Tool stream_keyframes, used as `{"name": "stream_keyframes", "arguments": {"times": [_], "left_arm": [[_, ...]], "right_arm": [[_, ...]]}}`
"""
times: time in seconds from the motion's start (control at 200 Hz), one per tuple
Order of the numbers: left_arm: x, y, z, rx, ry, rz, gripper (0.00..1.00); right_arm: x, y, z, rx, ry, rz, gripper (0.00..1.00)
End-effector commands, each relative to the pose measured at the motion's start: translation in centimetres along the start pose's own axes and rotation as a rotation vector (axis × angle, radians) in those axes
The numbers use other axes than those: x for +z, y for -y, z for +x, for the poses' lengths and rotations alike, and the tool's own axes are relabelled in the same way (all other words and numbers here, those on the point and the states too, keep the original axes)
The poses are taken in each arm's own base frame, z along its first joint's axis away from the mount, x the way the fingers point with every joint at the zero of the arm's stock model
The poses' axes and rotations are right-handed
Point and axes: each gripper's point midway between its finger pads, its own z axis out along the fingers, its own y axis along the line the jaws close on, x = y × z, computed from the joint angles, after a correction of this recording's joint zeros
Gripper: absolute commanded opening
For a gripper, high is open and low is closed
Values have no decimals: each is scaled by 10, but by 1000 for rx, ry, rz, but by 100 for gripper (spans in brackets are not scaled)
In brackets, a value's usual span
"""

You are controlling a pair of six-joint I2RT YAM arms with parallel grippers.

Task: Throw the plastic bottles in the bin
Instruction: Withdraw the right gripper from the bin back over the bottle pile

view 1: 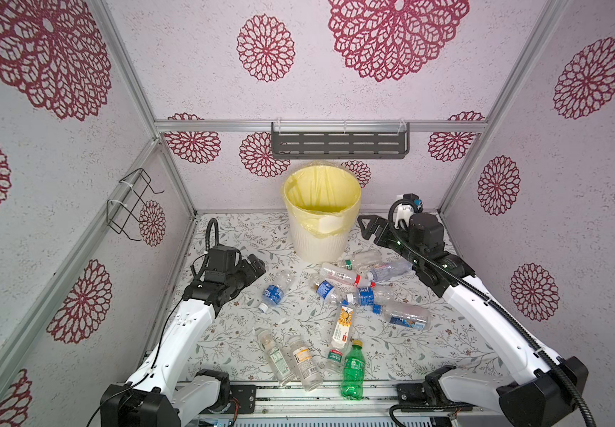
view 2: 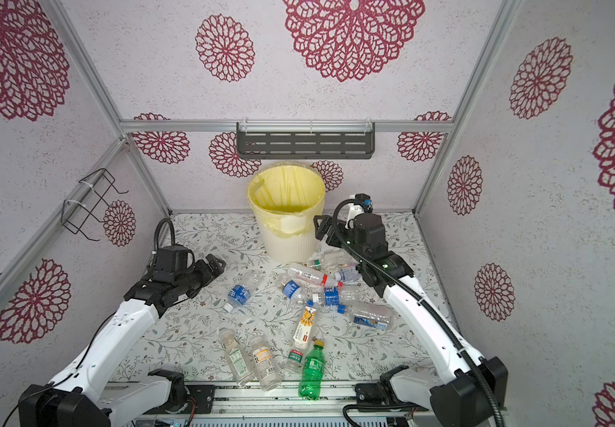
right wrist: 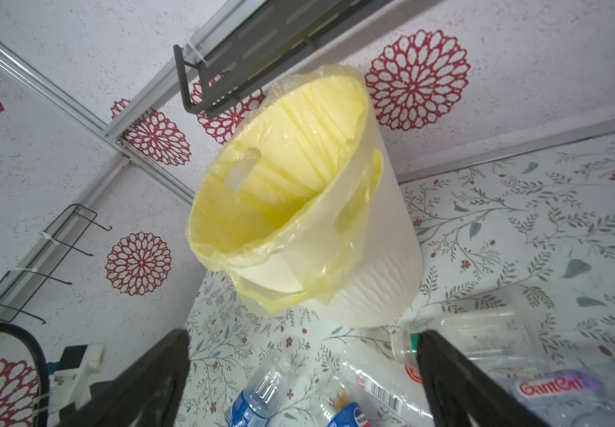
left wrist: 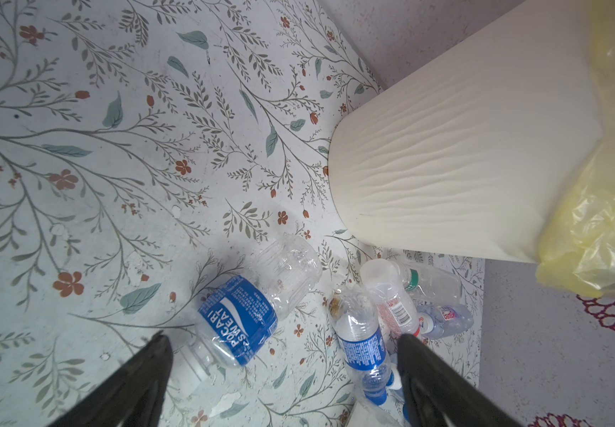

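I see left jaws spread, empty, near the blue-label bottle (view 1: 273, 292); right jaws spread, empty, beside the bin (view 1: 317, 244); plastic bottles (view 1: 367, 295) lie on the surface (view 1: 232, 332).

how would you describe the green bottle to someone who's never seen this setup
Start at the cream bin with the yellow liner at the back of the floral table, then come straight forward past the clear bottles to the near edge. The green bottle lies there beside a few clear ones; it alone is green, with a yellow cap.
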Motion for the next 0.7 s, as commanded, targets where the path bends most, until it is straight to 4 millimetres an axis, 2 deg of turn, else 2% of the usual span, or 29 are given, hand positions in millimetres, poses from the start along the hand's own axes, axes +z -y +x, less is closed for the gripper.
{"name": "stream_keyframes", "arguments": {"times": [0.0,0.255,0.511,0.696], "left_arm": [[2,-8,11,-29,-25,-20,97],[-2,-10,23,-33,-51,-40,97],[-15,-6,42,-89,-86,-38,97],[-27,-13,50,-76,-79,-104,97]], "right_arm": [[-21,4,-4,11,45,17,99],[-38,42,39,50,-7,99,99],[-58,69,68,65,-45,167,99],[-67,83,88,82,-62,186,99]]}}
